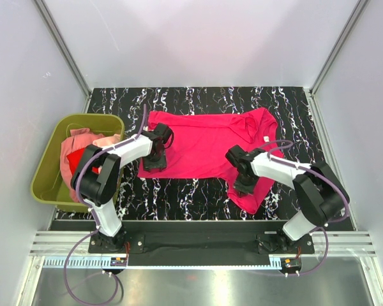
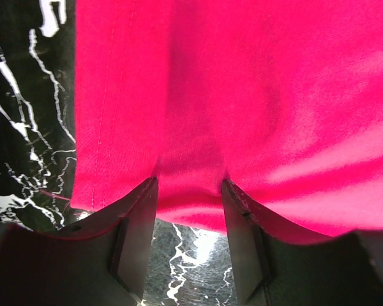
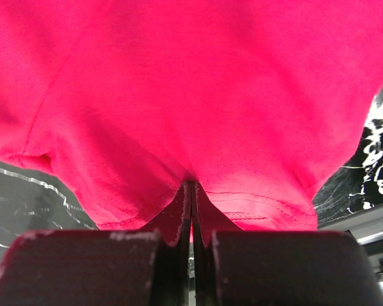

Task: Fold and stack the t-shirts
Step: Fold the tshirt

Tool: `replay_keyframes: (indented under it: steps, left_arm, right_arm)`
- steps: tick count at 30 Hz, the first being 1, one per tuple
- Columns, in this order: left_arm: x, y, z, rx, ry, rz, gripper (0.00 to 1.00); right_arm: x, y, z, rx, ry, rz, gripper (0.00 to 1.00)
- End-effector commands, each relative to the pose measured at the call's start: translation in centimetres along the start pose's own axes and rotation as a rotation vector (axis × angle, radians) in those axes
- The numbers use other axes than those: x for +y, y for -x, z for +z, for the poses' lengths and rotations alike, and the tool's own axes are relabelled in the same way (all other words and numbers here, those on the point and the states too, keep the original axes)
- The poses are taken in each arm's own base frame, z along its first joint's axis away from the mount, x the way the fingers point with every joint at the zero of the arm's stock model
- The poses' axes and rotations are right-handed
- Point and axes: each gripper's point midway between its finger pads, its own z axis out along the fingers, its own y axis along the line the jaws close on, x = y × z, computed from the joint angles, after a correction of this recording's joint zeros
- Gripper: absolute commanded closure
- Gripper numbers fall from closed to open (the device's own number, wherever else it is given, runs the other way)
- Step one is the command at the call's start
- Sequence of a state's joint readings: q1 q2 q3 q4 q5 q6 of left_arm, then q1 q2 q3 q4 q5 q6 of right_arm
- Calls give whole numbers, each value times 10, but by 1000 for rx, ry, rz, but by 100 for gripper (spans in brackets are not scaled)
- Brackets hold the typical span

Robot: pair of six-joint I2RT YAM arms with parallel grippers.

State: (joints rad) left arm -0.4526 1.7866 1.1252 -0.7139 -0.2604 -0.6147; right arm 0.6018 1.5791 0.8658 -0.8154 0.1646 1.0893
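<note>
A bright magenta-pink t-shirt [image 1: 204, 143] lies spread on the black marbled table, its right sleeve sticking out toward the front. My left gripper [image 1: 156, 160] is at the shirt's near left edge. In the left wrist view its jaws [image 2: 190, 183] stand apart with the shirt's edge [image 2: 242, 95] lying loose beneath the fingertips. My right gripper [image 1: 242, 186] is at the shirt's near right part. In the right wrist view it [image 3: 190, 186] is shut on a pinch of the magenta cloth [image 3: 179, 83] near a stitched hem.
An olive-green tub [image 1: 48, 159] stands at the table's left edge, holding a pale salmon-pink shirt [image 1: 76, 141] and a red shirt [image 1: 84, 163]. White walls close in the back and sides. A metal rail [image 1: 198, 245] runs along the near edge.
</note>
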Motion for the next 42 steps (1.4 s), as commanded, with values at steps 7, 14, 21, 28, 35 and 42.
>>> replay_keyframes:
  steps: [7, 14, 21, 28, 35, 42]
  left_arm:
    - [2, 8, -31, -24, -43, 13, 47]
    - [-21, 72, -115, -181, -200, 23, 38]
    - [-36, 147, -133, -255, -344, -16, 39]
    - [-48, 197, -112, -269, -420, -21, 39]
    - [-56, 220, -88, -266, -399, -14, 41]
    - [-68, 217, -75, -242, -449, -12, 41]
  right_arm:
    - [-16, -13, -13, 25, -84, -97, 100]
    - [4, 58, -85, -140, 33, -115, 74]
    - [14, 185, -123, -338, 286, -81, 61]
    - [51, 283, -113, -442, 365, -155, 54]
    - [74, 345, -86, -475, 333, -186, 53]
    - [95, 346, -42, -380, 352, -291, 54]
